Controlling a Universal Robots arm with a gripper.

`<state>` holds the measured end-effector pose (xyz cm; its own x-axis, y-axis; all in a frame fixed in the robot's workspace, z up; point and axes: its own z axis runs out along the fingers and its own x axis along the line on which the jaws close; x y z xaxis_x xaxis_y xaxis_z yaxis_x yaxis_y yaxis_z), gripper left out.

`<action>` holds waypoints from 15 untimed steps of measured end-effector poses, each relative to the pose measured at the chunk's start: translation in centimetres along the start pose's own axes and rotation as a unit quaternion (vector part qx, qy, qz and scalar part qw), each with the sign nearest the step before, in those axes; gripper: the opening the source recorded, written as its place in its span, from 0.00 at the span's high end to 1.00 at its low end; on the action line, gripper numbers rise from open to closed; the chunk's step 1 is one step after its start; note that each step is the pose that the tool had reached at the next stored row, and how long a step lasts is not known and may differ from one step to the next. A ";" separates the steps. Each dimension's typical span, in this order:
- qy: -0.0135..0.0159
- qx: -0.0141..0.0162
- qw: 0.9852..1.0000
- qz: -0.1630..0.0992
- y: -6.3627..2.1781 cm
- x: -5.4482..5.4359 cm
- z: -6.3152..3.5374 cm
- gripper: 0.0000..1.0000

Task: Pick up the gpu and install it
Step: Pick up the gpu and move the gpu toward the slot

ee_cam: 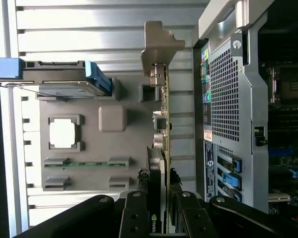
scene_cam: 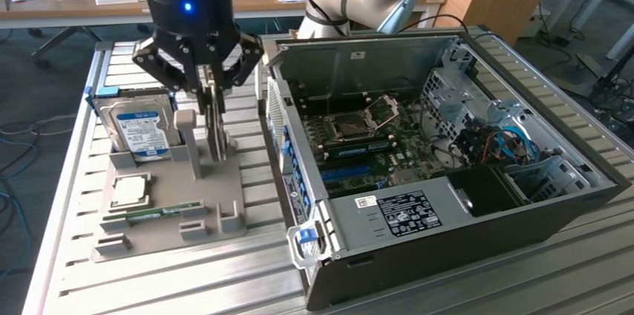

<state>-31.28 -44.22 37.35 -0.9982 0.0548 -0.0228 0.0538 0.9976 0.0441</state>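
So the gripper is closed on the gpu, one finger on each flat side and the card pinched between them, right at the gripper. The gpu hangs on edge, upright, above the grey holder tray, with its silvery end bracket sticking out past the tray's edge. It's lifted clear of its slot.

Just beside it in the tray is the blue-labelled hard drive, also on edge. Further along are a cpu chip, flat, and a green memory stick, on edge.

The open PC case lies on its side at the exterior view's right, close beside the tray, motherboard facing up. All of it sits on a slatted metal table.
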 end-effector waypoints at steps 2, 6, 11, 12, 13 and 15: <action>0.000 0.000 1.000 0.000 0.03 0.0 -0.58 0.74; 0.000 0.000 1.000 0.000 0.08 0.0 -1.78 0.74; 0.000 0.000 1.000 0.000 0.14 -0.1 -3.15 0.74; 0.000 0.000 1.000 0.000 0.15 -0.1 -3.36 0.74; 0.000 0.000 1.000 0.000 0.16 -0.1 -3.56 0.74; 0.000 0.000 1.000 0.000 0.17 -0.1 -3.88 0.74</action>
<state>-31.28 -44.22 41.24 -0.9982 0.0549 -0.0229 0.0538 0.9976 0.0442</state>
